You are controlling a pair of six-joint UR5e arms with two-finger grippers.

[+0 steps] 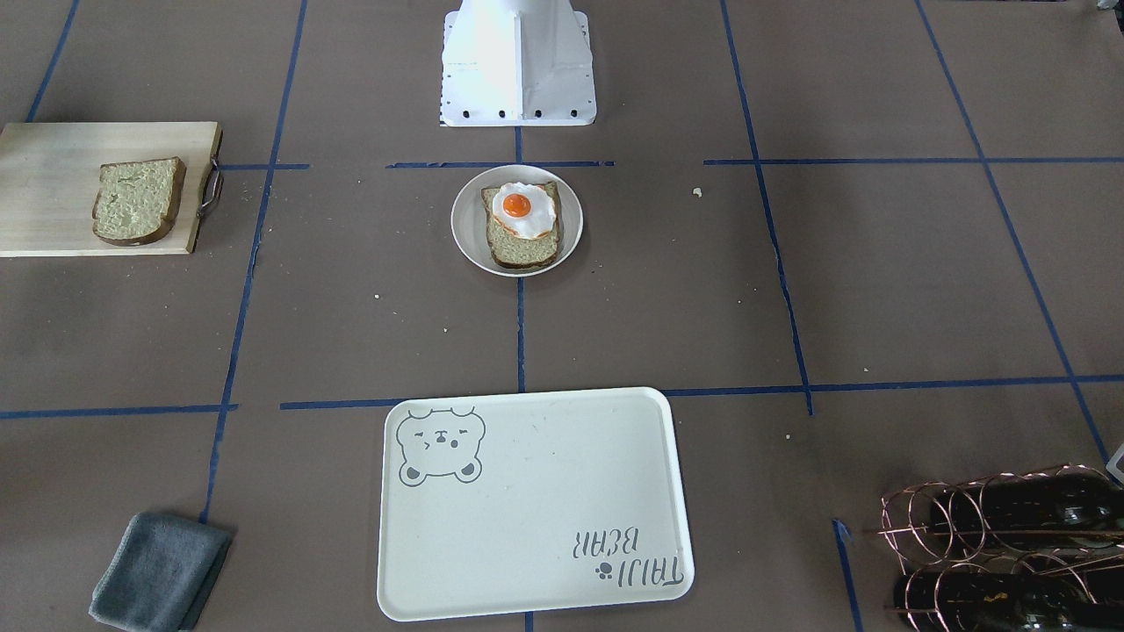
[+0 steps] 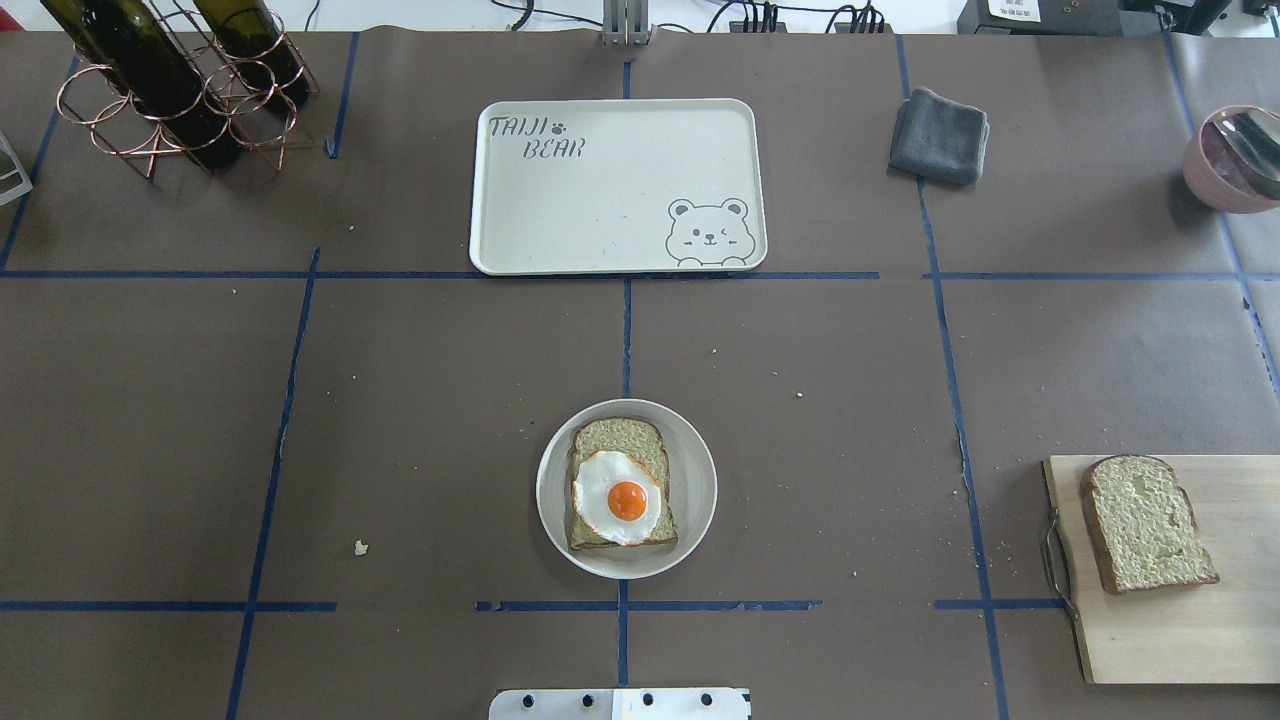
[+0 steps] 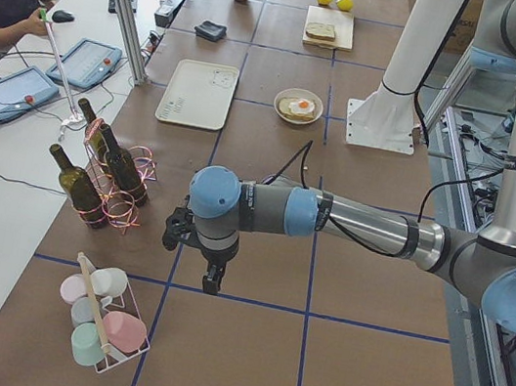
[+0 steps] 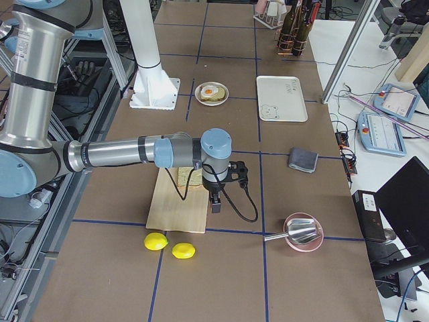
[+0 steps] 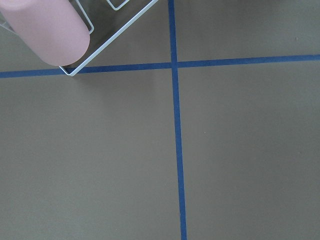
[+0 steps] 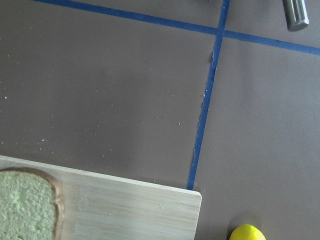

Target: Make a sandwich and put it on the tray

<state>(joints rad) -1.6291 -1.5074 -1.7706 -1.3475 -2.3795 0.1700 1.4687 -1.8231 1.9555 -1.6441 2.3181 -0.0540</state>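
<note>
One bread slice lies on a small round white plate in mid-table, with the fried egg on top of it. The second bread slice lies bare on the wooden cutting board on the right. The bear tray sits empty at the far side. My left gripper hangs above the table near the cup rack, far from the food. My right gripper hovers by the cutting board's edge, beside the second slice. I cannot tell whether either is open or shut.
A copper rack with wine bottles stands far left, a grey cloth far right and a pink bowl beyond it. Two lemons lie past the board. A rack of cups sits near my left gripper.
</note>
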